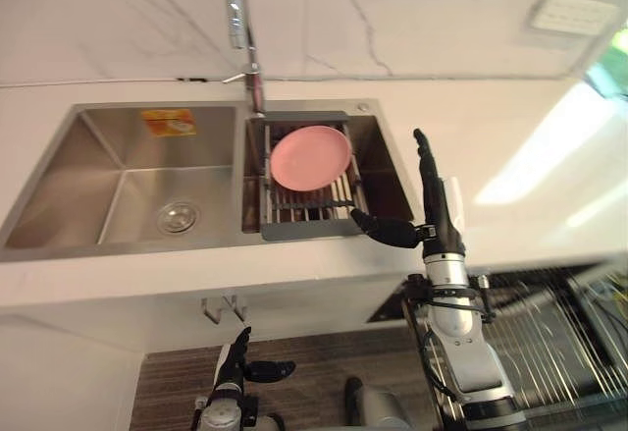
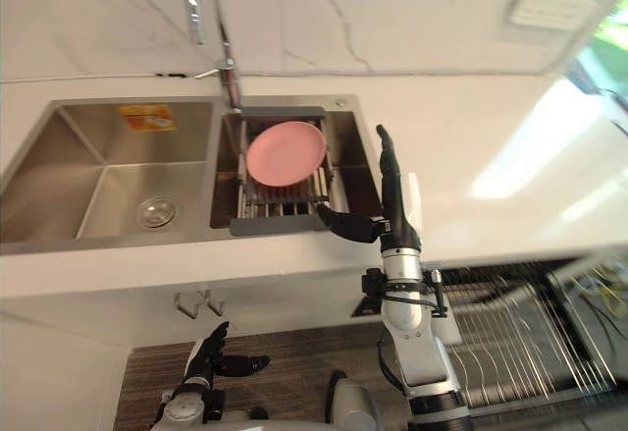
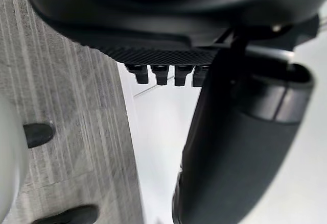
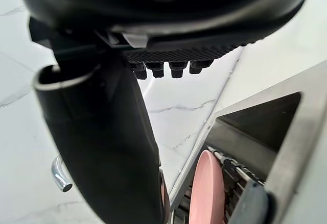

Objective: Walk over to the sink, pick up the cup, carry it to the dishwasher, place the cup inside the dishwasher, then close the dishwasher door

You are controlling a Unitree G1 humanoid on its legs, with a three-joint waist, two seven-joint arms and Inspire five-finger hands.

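Pink plate (image 1: 308, 156) on rack (image 1: 304, 225); right robot hand (image 1: 439, 217) beside, fingers (image 1: 424, 159) straight.

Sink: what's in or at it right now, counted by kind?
Pink plate: 1
Drainer rack: 1
Tap: 1
Drain strainer: 1
Orange sticker: 1
Total: 5

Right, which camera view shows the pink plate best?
The left eye view: the pink plate shows whole on the rack in the sink. The right eye view shows the same; the right wrist view catches it edge-on, past the thumb of the right hand.
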